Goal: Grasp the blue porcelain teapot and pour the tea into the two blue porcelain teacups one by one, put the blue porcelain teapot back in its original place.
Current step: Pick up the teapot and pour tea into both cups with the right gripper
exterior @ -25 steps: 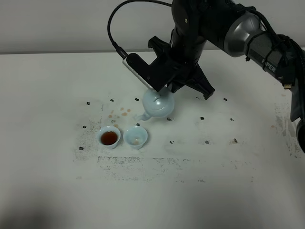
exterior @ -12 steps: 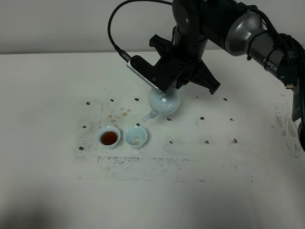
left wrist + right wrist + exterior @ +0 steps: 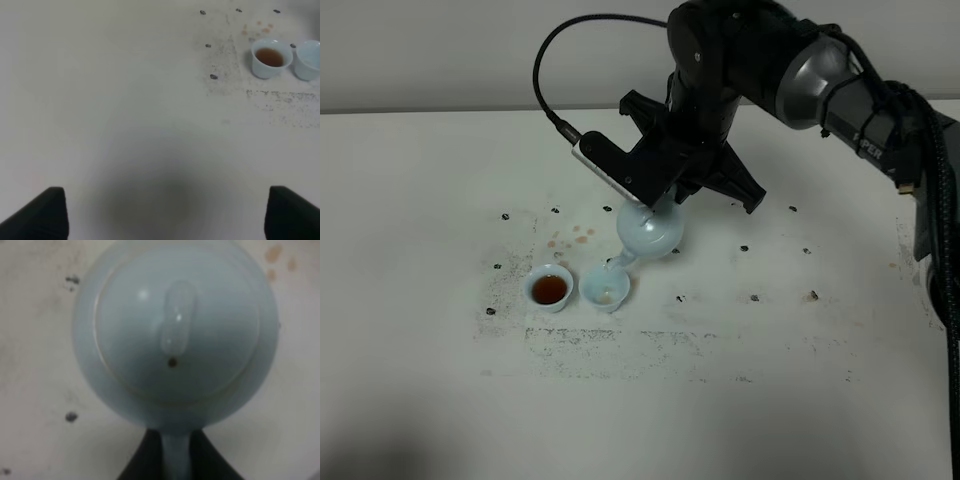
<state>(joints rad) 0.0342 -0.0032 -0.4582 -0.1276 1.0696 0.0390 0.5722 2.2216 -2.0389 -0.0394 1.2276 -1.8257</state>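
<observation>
Clearance: round pale-blue glazed porcelain teapot (image 3: pixel 648 232) hangs tilted over the white tabletop (image 3: pixel 440 380), its spout (image 3: pixel 618 264) dipping at the far rim of the right small pale-blue handleless cup (image 3: pixel 605 288). Right gripper (image 3: pixel 176 462) is clenched on the pot's loop handle (image 3: pixel 176 450). Left matching cup (image 3: pixel 549 288), just beside the first, holds brown tea. Brown drips (image 3: pixel 575 236) and black specks (image 3: pixel 505 216) mark the table far-left of the cups. Open tabletop near and left. Left gripper (image 3: pixel 160 215) is spread wide, grasping nothing, well apart from both cups.

The pale-blue teapot (image 3: pixel 650 232) hung tilted at mid-frame, spout over the right cup (image 3: pixel 605 290); the left cup (image 3: pixel 549 289) held brown tea.
</observation>
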